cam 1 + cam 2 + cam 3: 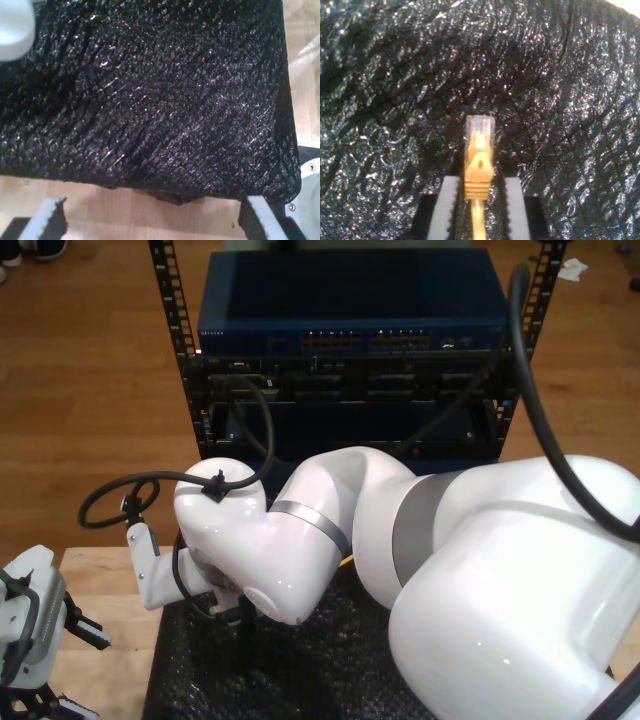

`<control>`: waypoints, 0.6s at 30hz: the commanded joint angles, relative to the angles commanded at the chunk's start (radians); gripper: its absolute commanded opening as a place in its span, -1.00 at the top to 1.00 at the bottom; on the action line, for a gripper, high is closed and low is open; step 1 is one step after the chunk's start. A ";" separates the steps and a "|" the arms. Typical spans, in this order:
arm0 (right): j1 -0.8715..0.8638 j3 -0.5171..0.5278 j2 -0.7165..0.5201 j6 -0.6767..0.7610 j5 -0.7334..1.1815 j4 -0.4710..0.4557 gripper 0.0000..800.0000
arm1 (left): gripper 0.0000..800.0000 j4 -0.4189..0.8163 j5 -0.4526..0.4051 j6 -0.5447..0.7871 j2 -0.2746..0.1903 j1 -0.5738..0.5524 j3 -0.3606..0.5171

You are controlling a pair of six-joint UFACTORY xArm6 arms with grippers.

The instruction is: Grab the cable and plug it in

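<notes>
The cable, clear plug forward, sits clamped in my second gripper just above the black foam mat. My first gripper, jaws apart and empty, hangs at the mat's edge over bare wooden tabletop. The server rack fills the exterior view's upper centre.

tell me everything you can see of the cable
The cable is thin and yellow-orange, ending in a clear plastic plug with an orange strain-relief boot behind it. My second gripper is shut on the boot, so the plug sticks out past the jaws over black, shiny, textured foam.
</notes>
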 joint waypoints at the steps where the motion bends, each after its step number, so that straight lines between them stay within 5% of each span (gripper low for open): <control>1: 0.000 0.000 0.000 0.002 0.002 -0.006 0.67 | -1.00 0.000 0.000 0.000 0.000 0.000 0.000; 7: 0.000 0.002 0.000 0.025 0.002 -0.023 0.98 | -1.00 0.000 0.000 0.000 0.000 0.000 0.000; 18: -0.049 -0.006 -0.061 0.021 0.084 -0.014 0.98 | -1.00 -0.002 0.003 0.000 0.000 0.000 0.000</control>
